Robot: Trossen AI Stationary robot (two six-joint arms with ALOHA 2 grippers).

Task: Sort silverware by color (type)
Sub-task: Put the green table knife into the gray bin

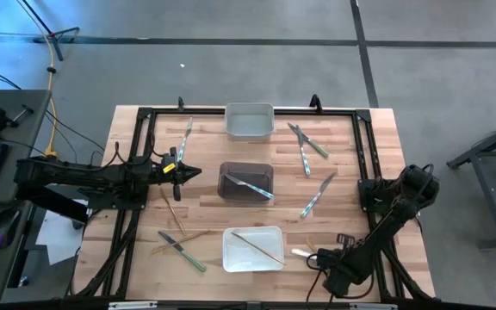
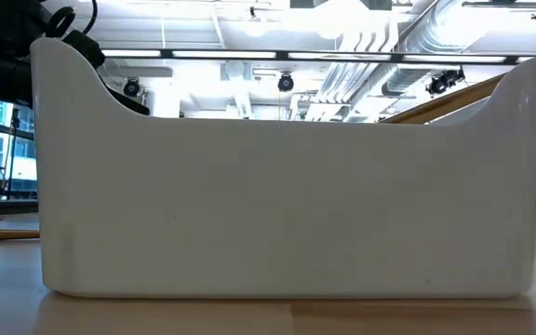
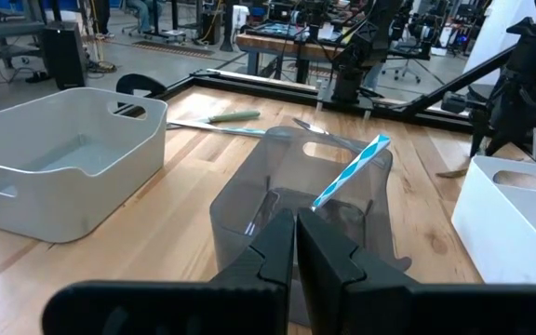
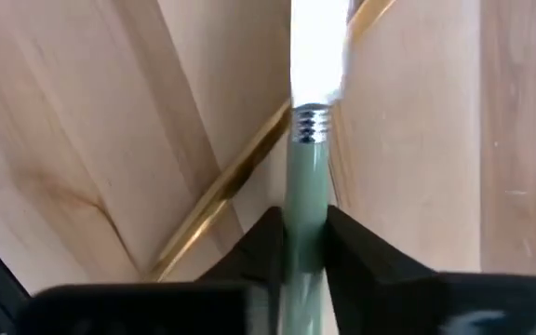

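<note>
Pale wood grain runs across the table (image 1: 351, 250), edged by a black frame (image 1: 145, 112). Two white bins (image 1: 249, 121) (image 1: 252, 249) flank a smoky translucent grey bin (image 1: 246, 181) holding a blue-silver knife (image 3: 350, 174). A sage-green handled knife (image 4: 307, 186) lies beside a gold metal utensil (image 4: 221, 191).

- In the low view, the white rectangular plastic bin (image 2: 287, 205) fills nearly the whole picture and hides the counter behind it; only the tip of a gold metal utensil (image 2: 454, 100) shows above its rim at two o'clock.
- In the right wrist view, the olive-green-handled knife (image 4: 307, 177) is cut off by the top edge, its pale blade blurred.
- In the high view, the right end effector (image 1: 310, 255) at five o'clock is too small to tell its fingers.
</note>
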